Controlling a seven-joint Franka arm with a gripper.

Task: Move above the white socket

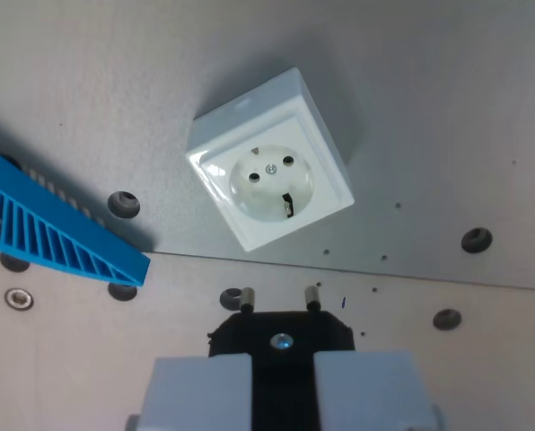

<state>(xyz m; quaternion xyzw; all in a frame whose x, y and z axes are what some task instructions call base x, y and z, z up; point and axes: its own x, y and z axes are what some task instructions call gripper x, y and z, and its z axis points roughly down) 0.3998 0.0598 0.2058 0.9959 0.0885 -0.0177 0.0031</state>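
Observation:
The white socket [272, 175] is a square box with a round recess, two pin holes and a centre screw. It sits tilted on the grey metal surface in the middle of the wrist view. My gripper [283, 382] is at the bottom edge, its two pale grey fingers [200, 391] shut on a black plug [283, 334]. The plug's two metal pins [247, 299] point toward the socket. The plug lies below the socket in the picture, apart from it.
A blue ribbed plastic part [52, 229] lies at the wrist view's left. The grey plate [429, 108] has several screw holes, and a seam runs across just below the socket.

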